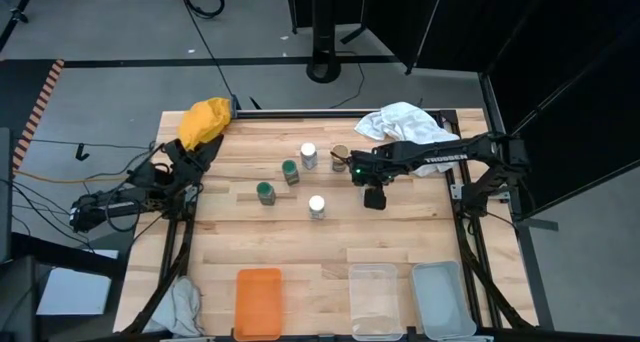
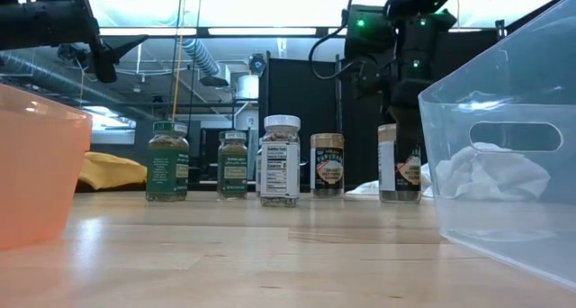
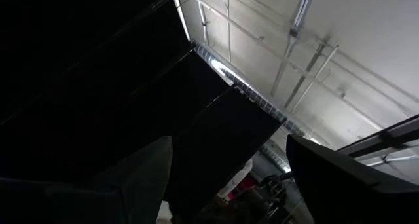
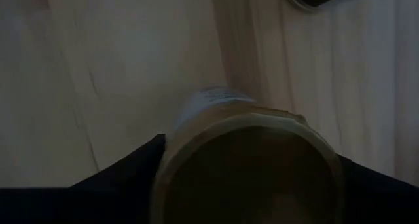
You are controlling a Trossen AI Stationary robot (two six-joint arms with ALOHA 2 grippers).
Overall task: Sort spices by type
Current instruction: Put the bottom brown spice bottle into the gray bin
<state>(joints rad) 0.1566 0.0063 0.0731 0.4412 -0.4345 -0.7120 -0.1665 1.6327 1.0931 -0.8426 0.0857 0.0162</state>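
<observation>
Your right gripper (image 1: pixel 374 198) hangs straight down over the table, just right of the jar cluster, and the right wrist view shows a tan-lidded jar (image 4: pixel 252 168) directly beneath it. A dark finger (image 4: pixel 124 168) sits close on either side of the lid, so the jaws straddle the jar at a narrow spread. Whether the pads actually press on the glass you cannot tell from here; treat the grip as unconfirmed.

The relation that matters: the jar stands upright, its long axis vertical and in line with the gripper's approach, so the move I'd expect is a squeeze and a straight lift, with no tilt needed. In the low view this jar (image 2: pixel 397 164) stands at the right end of the row, under the arm's wrist, still on the wood.

Outward from there, the second tan-lidded jar (image 1: pixel 340 157) stands just up-table and to the left, near the white cloth (image 1: pixel 405 122). The two white-lidded jars (image 1: pixel 309 155) (image 1: pixel 317 206) and the two green-lidded jars (image 1: pixel 290 171) (image 1: pixel 265 191) lie farther left — all upright, all apart from one another.

The right arm is clearly the nearer one. Your left gripper (image 1: pixel 85 217) is held over the table's far-left part, its fingers (image 3: pixel 141 178) spread wide and pointing across the table, only a little upward.
</observation>
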